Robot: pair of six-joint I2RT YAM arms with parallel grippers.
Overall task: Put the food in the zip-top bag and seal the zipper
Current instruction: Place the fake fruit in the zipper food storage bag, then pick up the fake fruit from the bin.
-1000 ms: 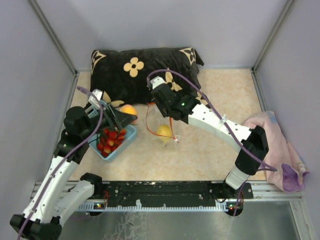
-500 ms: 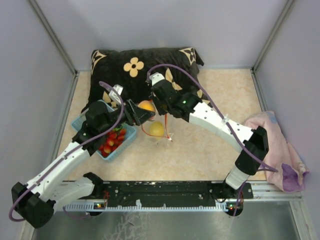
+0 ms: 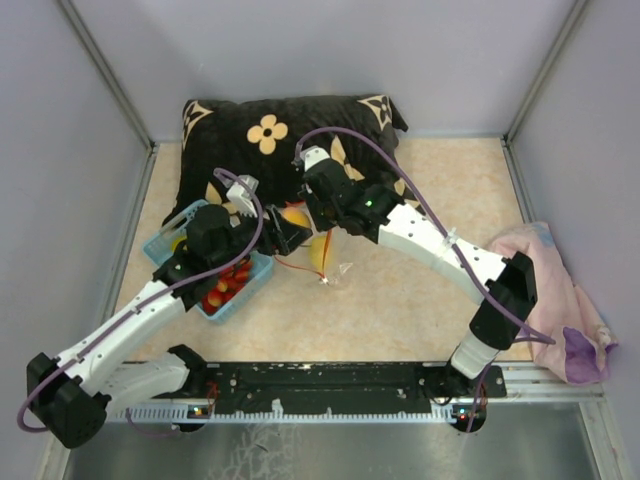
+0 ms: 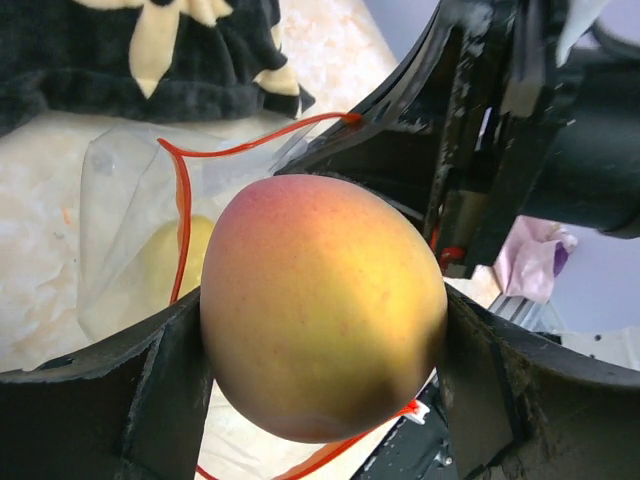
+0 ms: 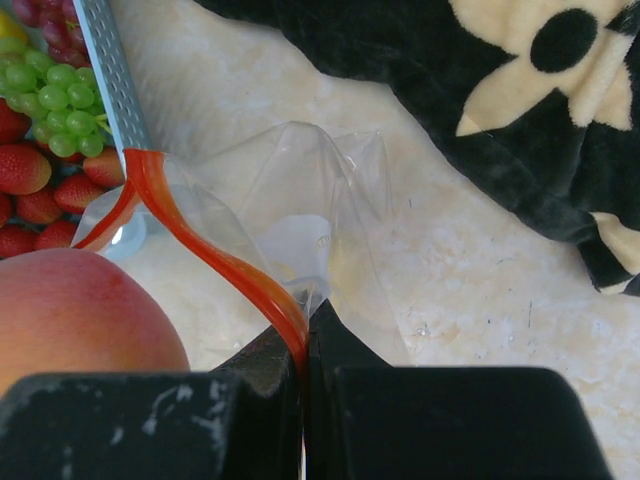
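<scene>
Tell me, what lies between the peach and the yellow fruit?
The bag's red zipper strip and its clear film lie between the peach and the yellow fruit inside the bag. The left wrist view shows this.

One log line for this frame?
right gripper: pinches red-orange zipper strip of clear crinkly plastic bag | left gripper: holds orange toy peach at bag mouth | in bag: yellow toy fruit

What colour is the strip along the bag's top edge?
The strip is red-orange, clearest in the right wrist view.
</scene>
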